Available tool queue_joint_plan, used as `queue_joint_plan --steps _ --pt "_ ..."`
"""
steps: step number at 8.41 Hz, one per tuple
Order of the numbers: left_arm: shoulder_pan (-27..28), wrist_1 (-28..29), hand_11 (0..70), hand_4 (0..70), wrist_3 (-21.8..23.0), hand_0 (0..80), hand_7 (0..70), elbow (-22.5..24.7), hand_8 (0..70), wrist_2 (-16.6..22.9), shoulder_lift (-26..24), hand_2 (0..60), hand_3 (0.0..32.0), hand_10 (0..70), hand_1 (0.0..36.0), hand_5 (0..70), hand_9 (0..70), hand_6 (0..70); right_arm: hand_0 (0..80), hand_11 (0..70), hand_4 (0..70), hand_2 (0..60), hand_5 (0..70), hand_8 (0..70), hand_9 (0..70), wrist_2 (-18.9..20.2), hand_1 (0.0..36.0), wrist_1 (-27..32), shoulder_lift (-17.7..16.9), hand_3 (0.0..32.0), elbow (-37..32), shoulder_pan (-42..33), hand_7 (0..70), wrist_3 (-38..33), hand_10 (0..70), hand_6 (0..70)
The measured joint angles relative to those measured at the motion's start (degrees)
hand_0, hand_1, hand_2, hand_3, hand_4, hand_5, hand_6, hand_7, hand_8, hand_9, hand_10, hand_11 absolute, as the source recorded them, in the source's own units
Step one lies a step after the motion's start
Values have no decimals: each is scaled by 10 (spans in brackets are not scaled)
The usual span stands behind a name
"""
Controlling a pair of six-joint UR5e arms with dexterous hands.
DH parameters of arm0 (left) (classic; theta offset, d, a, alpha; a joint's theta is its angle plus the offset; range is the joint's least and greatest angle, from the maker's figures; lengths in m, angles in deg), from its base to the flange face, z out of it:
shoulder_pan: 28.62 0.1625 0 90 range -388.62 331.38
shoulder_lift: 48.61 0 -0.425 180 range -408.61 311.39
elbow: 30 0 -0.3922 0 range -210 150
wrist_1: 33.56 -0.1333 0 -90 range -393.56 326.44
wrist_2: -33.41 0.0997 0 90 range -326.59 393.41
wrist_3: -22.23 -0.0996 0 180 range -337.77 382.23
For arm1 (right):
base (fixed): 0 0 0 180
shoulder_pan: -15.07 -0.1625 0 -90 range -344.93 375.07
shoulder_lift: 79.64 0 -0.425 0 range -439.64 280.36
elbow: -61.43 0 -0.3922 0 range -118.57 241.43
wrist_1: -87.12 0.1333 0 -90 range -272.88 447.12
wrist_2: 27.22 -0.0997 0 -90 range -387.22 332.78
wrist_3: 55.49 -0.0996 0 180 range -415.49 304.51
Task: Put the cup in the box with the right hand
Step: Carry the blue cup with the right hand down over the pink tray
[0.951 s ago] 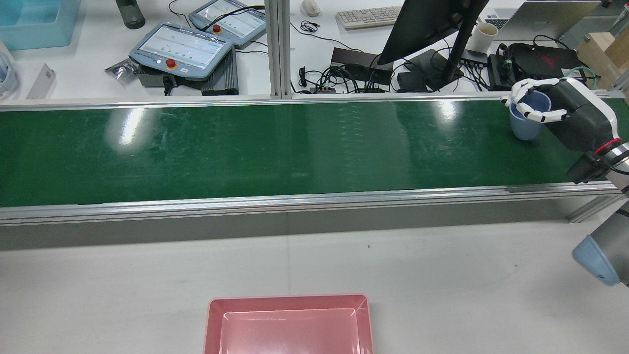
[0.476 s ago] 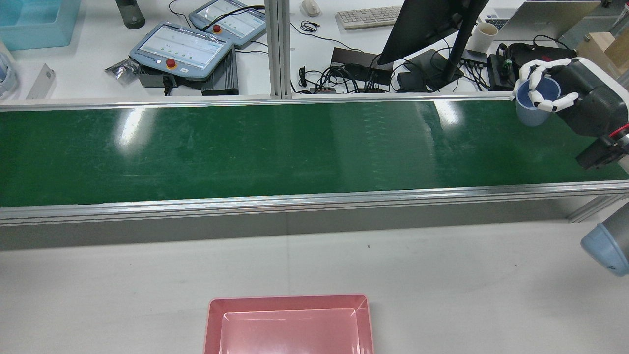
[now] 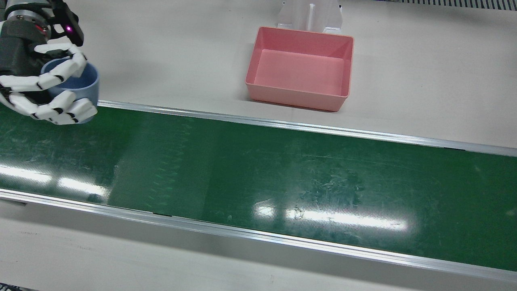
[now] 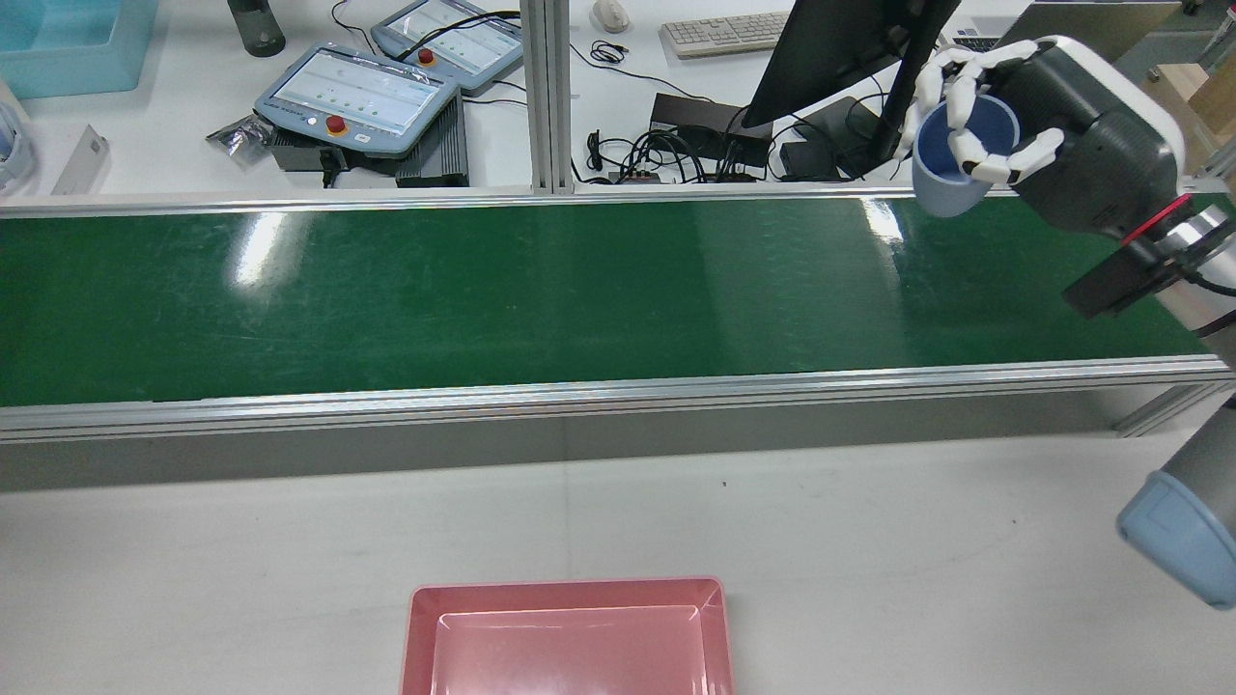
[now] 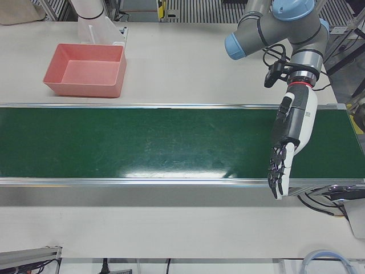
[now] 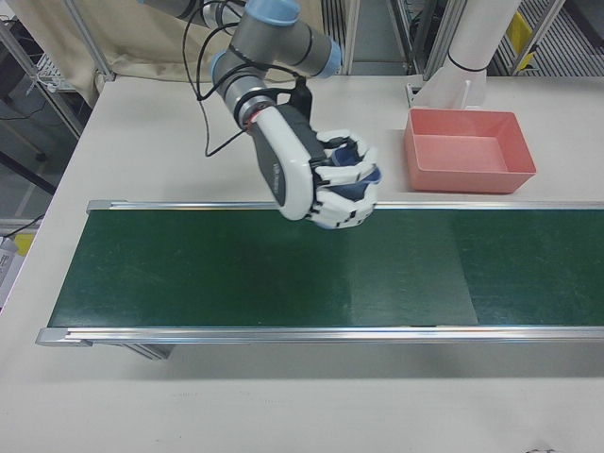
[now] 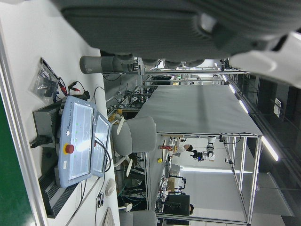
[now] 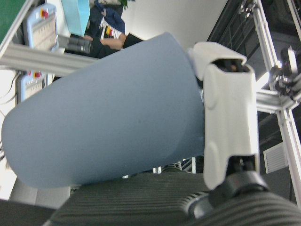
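Note:
My right hand [image 4: 1062, 116] is shut on the light blue cup [image 4: 951, 179] and holds it in the air above the right end of the green belt [image 4: 483, 290], mouth tilted toward the rear camera. The cup also shows in the front view [image 3: 89, 83], in the right-front view [image 6: 347, 179] and fills the right hand view [image 8: 108, 117]. The pink box [image 4: 570, 589] stands empty on the white table, at the near middle in the rear view; it also shows in the front view [image 3: 297, 97]. My left hand [image 5: 291, 131] hangs open over the belt's other end, fingers nearly level.
Behind the belt stand two teach pendants [image 4: 357, 97], a black monitor [image 4: 830, 48], cables and a keyboard. A strip of white table [image 4: 869, 541] lies between the belt's aluminium rail and the pink box.
My right hand has lifted the cup off the belt and carried it up and to the left in the rear view. The box has not moved.

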Motion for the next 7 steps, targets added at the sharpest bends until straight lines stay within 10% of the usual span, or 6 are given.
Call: queue_joint_plan --steps 4,6,7 --pt "0 -1 0 0 0 0 0 0 0 0 0 0 0 0 0 0 0 0 791 700 557 600 298 700 700 -49 360 -28 9 0 92 262 700 87 667 553" --pt "0 0 0 0 0 0 0 0 0 0 0 0 0 0 0 0 0 0 706 700 448 460 259 700 700 -107 307 -25 22 0 97 384 700 129 636 533" --pt "0 0 0 0 0 0 0 0 0 0 0 0 0 0 0 0 0 0 677 700 387 52 225 700 700 -118 151 -23 30 0 97 423 700 152 592 504"
